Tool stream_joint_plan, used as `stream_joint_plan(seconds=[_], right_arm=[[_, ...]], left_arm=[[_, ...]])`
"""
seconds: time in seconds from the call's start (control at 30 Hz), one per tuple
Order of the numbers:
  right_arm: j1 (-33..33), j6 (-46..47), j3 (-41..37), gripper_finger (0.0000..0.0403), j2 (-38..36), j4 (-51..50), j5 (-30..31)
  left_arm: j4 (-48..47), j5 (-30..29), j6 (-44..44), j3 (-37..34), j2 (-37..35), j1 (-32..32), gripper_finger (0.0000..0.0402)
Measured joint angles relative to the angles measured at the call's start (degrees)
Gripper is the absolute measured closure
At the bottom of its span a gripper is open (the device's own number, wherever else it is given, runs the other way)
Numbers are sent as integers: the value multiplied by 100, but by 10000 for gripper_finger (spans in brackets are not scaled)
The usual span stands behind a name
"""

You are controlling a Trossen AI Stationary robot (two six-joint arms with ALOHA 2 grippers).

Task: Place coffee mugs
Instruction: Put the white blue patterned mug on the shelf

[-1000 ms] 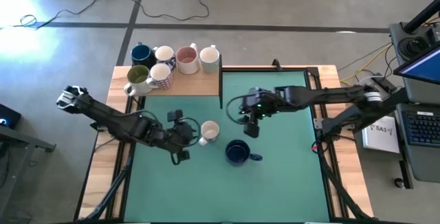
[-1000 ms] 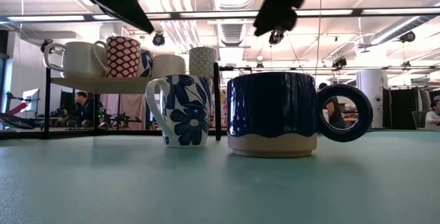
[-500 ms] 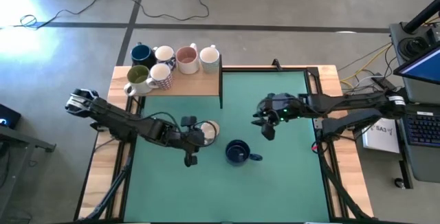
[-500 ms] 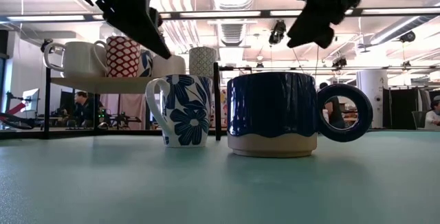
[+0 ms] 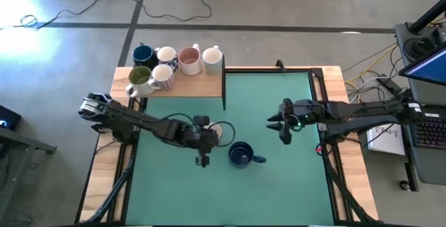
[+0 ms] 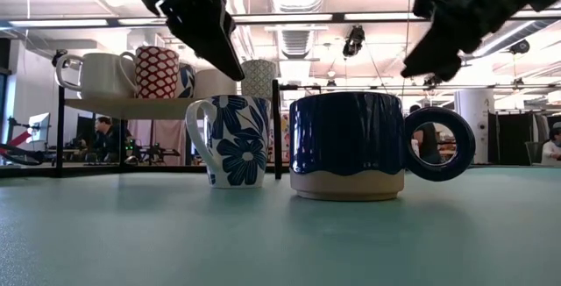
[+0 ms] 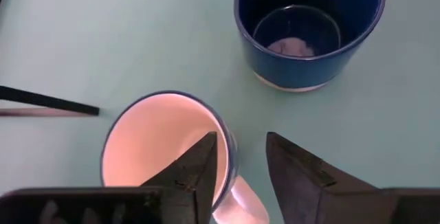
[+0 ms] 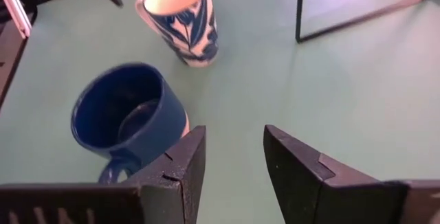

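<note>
Your floral white mug (image 6: 232, 139) sits mid-mat beside the dark blue mug (image 5: 241, 154). Left gripper (image 7: 240, 162), fingers parted, has slid over its rim; right gripper (image 8: 230, 157), also open, backed away rightward.

Two dark jointed arms, each end effector black with wedge-shaped fingers (image 7: 295, 176).

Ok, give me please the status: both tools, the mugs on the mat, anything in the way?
Left tool open, above floral mug rim. Right tool open, empty, off to the side. Dark blue mug beside floral mug. Six mugs on shelf. Nothing blocking.
</note>
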Motion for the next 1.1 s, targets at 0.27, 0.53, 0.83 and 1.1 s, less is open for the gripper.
stream_joint_plan(seconds=[0.27,0.53,0.83,1.1], right_arm=[[0,22,-309,273,-113,-69,-1],[0,124,-316,273,-9,-68,-13],[-2,229,-317,278,29,-45,-13],[-2,229,-317,271,31,-45,-13]], left_arm=[[-519,78,-439,367,253,268,256],[-546,528,-504,279,429,443,257],[-665,442,-286,252,753,684,282],[-847,465,-153,250,798,677,387]])
